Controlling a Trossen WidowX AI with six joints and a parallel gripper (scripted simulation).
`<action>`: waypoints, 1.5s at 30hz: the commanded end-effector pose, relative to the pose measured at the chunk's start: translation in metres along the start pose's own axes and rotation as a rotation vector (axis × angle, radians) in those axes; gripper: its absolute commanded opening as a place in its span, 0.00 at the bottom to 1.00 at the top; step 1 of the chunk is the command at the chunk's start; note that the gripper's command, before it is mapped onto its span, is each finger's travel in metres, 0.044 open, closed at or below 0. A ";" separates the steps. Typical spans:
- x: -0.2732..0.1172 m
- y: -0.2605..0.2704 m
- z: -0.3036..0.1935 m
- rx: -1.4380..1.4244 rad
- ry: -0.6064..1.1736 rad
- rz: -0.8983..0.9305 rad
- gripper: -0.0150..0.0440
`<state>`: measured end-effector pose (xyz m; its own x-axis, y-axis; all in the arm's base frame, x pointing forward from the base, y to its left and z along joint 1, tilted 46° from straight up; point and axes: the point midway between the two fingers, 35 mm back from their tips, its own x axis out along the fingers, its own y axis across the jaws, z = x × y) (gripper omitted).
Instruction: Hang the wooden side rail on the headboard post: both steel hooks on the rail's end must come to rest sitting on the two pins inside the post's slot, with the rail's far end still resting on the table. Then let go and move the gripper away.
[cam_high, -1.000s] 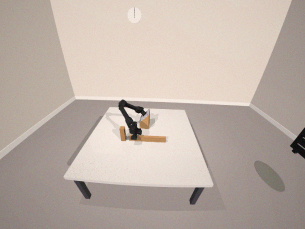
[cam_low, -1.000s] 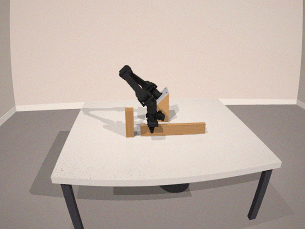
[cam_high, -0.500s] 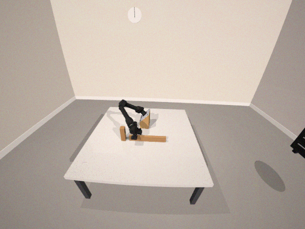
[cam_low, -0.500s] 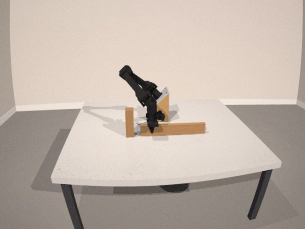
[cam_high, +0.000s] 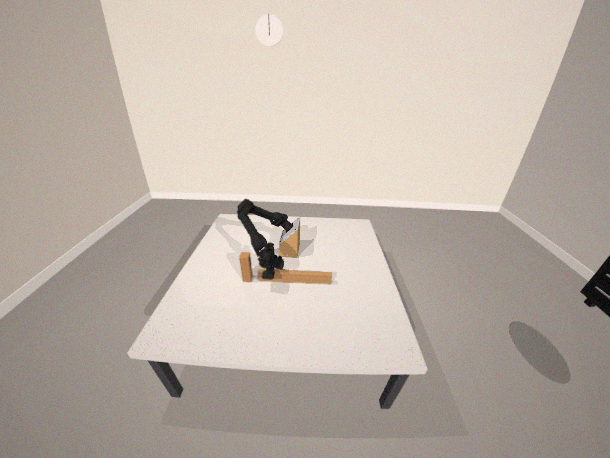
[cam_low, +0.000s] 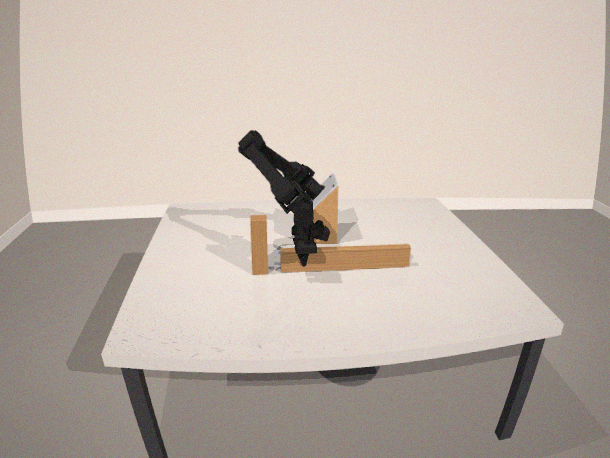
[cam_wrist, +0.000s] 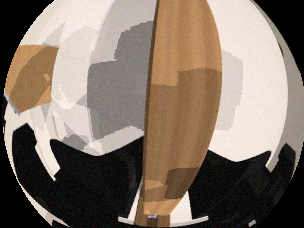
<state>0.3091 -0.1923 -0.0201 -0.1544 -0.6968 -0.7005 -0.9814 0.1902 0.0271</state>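
Nearest, the front edge of the pale table (cam_high: 300, 320) (cam_low: 325, 310) (cam_wrist: 262, 100) is carried on 2 visible dark legs (cam_high: 166, 380) (cam_low: 520, 390). Beyond that edge, the wooden side rail (cam_high: 307, 276) (cam_low: 360, 256) (cam_wrist: 185, 110) is seen set on its narrow edge, its length running left to right; whether its underside is touching the table all along cannot be told. Near its left end the rail is gripped between the 2 black fingers of the gripper (cam_high: 268, 274) (cam_low: 303, 262) (cam_wrist: 167, 156), and the jaws are closed down on it from above. From that left end, steel hooks (cam_low: 276, 260) are pointed toward the upright headboard post (cam_high: 245, 267) (cam_low: 259, 245), which is stood just to the left. A gap is left between the wood of the rail and the post, and no seating on the 2 pins can be made out. Farther back, a wooden wedge block (cam_high: 291, 245) (cam_low: 327, 220) (cam_wrist: 32, 75) is placed on the table, and on its sloping metal plate (cam_high: 290, 232) (cam_low: 329, 188) the black arm (cam_high: 252, 230) (cam_low: 262, 162) is mounted, its elbow raised to the left. Farthest, a round white clock (cam_high: 269, 30) is hung on the cream wall (cam_high: 375, 100) (cam_low: 400, 100).
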 end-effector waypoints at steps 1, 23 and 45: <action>-0.003 0.000 0.001 -0.013 0.003 -0.003 0.25; -0.007 0.000 0.001 -0.013 0.003 -0.003 0.25; -0.010 0.000 0.001 -0.013 0.003 -0.003 0.25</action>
<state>0.3093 -0.1874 -0.0149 -0.1578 -0.6987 -0.6978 -0.9816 0.1876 0.0342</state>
